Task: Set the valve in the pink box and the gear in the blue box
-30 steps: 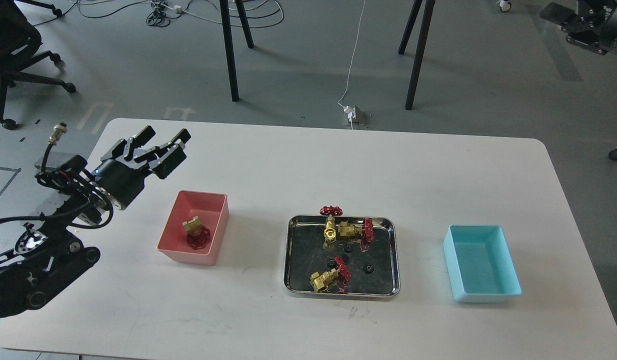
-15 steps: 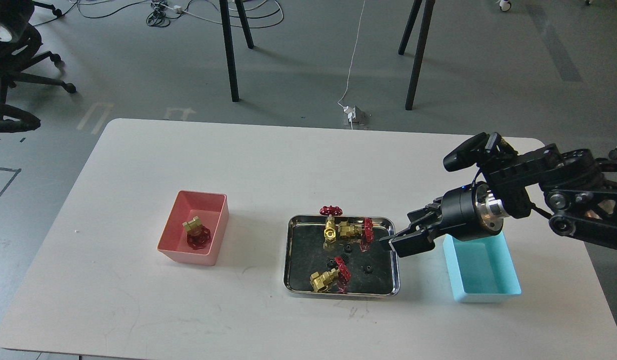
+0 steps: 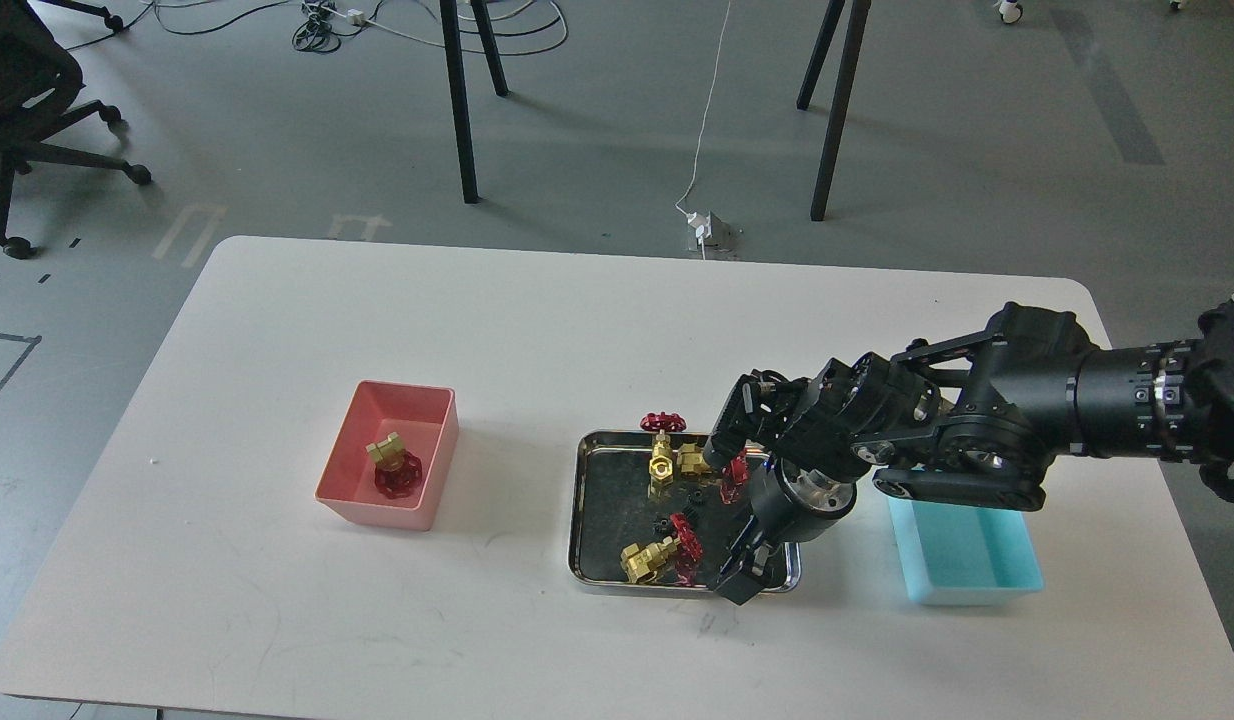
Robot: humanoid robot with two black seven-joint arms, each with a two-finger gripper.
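Note:
One valve (image 3: 392, 466) lies in the pink box (image 3: 417, 505) at the left. Three more valves lie in the steel tray (image 3: 583, 500): one at the back (image 3: 662, 447), one beside it (image 3: 693, 460) partly behind my arm, one at the front (image 3: 659, 555). Small black gears (image 3: 677, 522) lie mid-tray. The blue box (image 3: 967, 560) at the right looks empty; my arm covers its back edge. My right gripper (image 3: 741, 575) points down over the tray's front right corner; its dark fingers cannot be told apart. My left gripper is out of view.
The white table (image 3: 277, 620) carries the two boxes and the tray between them. My right arm (image 3: 1027, 420) reaches in from the right edge above the blue box. Stand legs, cables and an office chair are on the floor behind.
My left arm has left the view. My right arm came in from the right and swung left, its gripper now turned down over the tray's front right part.

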